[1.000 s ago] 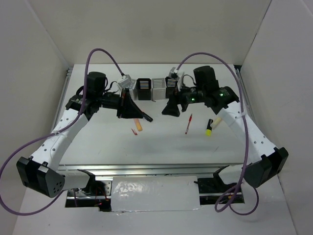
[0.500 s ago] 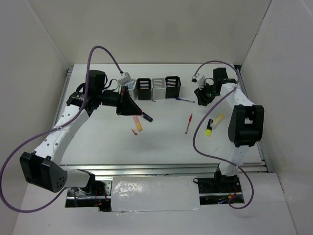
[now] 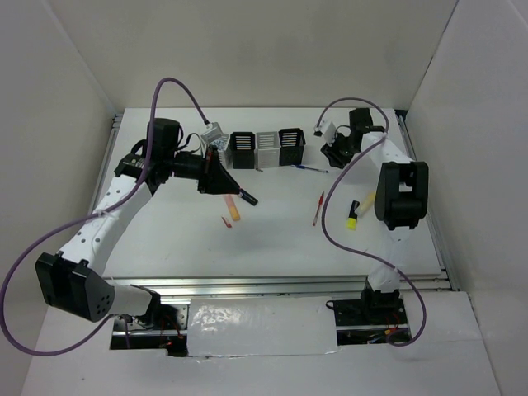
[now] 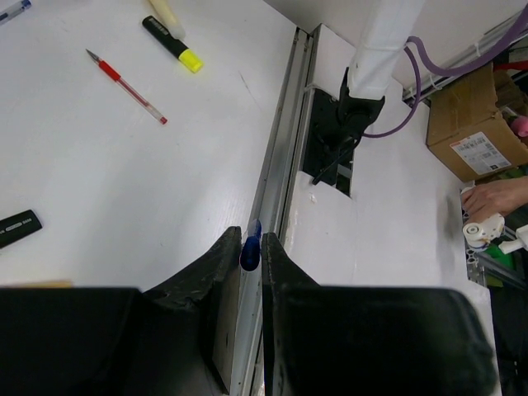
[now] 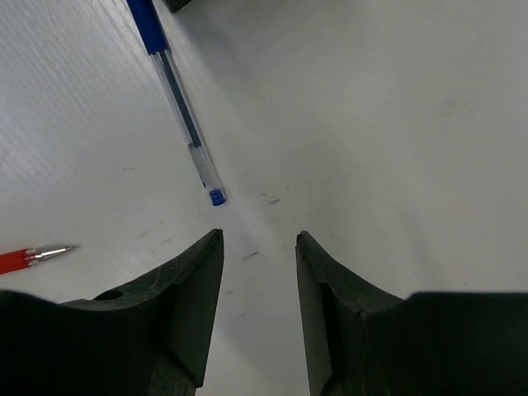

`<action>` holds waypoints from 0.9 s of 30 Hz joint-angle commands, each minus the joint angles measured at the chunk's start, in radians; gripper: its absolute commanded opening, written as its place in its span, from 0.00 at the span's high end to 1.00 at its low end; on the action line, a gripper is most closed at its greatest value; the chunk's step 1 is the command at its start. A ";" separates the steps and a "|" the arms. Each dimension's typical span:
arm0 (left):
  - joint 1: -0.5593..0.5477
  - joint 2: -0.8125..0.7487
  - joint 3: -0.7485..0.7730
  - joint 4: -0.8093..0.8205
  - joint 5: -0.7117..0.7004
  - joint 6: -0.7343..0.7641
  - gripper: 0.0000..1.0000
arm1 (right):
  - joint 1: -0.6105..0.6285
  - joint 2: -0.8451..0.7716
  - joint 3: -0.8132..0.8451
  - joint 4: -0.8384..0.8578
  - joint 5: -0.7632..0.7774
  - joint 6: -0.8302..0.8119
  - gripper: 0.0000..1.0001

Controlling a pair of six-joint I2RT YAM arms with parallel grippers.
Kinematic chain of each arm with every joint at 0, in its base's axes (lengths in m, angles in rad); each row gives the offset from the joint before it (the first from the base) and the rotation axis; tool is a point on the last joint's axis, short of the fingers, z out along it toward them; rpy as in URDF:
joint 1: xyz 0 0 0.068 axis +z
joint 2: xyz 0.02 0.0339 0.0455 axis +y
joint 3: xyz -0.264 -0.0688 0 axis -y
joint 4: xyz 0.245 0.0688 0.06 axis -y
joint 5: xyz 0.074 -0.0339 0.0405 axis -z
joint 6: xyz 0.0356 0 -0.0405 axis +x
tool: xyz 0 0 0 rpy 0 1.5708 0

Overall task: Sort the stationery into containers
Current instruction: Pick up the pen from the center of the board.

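Between the clenched fingers of the left gripper (image 4: 250, 237) sat a small blue piece (image 4: 249, 252), pinched at the very tips. Further right, the right gripper (image 5: 259, 241) hung with its fingers parted and empty. The thin clear-barrelled blue pen (image 5: 183, 115) lay just beyond one fingertip, off the gap. Its long axis slanted away toward the row of grey and black slatted cups (image 3: 268, 147). This arm was much the nearer.

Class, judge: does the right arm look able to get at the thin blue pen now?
Probably yes: the right gripper hangs open and empty near one end of the thin blue pen, bare table between.
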 commanded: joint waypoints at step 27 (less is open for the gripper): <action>-0.014 0.042 0.020 0.048 0.022 -0.020 1.00 | 0.052 0.143 0.160 -0.136 -0.064 -0.111 0.52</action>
